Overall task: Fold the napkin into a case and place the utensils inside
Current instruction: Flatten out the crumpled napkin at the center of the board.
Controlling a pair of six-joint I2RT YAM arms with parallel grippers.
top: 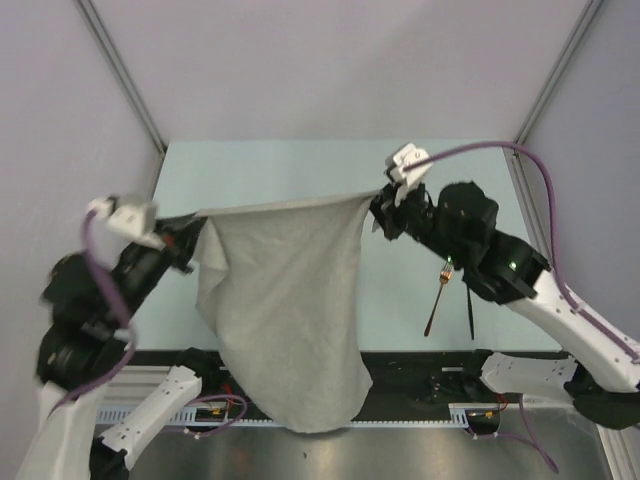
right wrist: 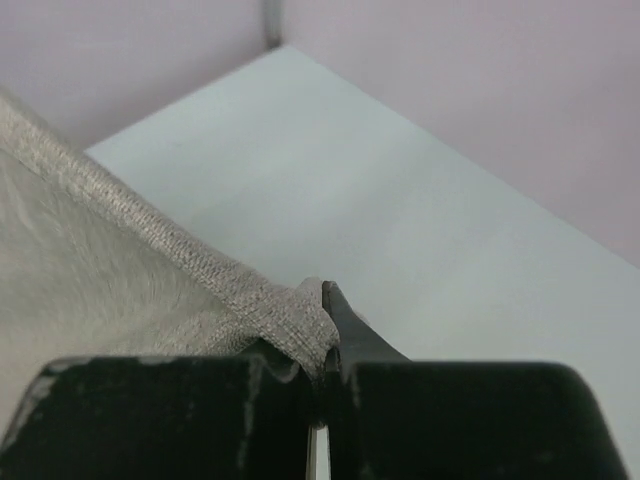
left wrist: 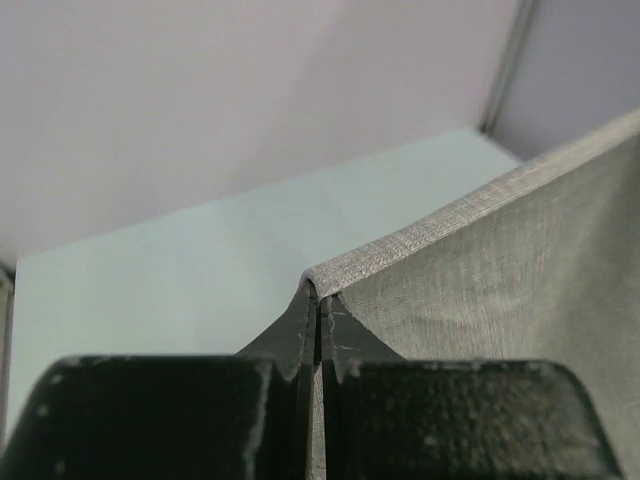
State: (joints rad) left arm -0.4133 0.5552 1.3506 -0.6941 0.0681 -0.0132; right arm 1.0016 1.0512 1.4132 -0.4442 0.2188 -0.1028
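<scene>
The napkin (top: pixel 285 320) hung as an open sheet, stretched by its top edge between the two arms above the surface (top: pixel 280 165). Its lower part drooped past the near edge of the surface, over the arm bases (top: pixel 170 395). The left pincer (left wrist: pixel 318 305) was pressed together on one top corner. The right pincer (right wrist: pixel 326 325) was pressed together on the other, with a small bunch of cloth in its bite. No fold was made yet. The fork (top: pixel 436 298) and the black piece (top: pixel 469 312) lay on the surface just beside each other, under the right arm and apart from the cloth.

Probable faults from here:
- Corner slip. Each grip took only a little cloth, so a hard pull apart would likely free a corner and drop the sheet.
- Snagging. The hanging end could catch on the arm bases when the sheet is laid down.
- Skewed lay. Uneven lowering would leave creases and a crooked fold.
- Scattered cutlery. A low sweep of the right arm or the cloth could push the fork and the black piece out of place.
</scene>
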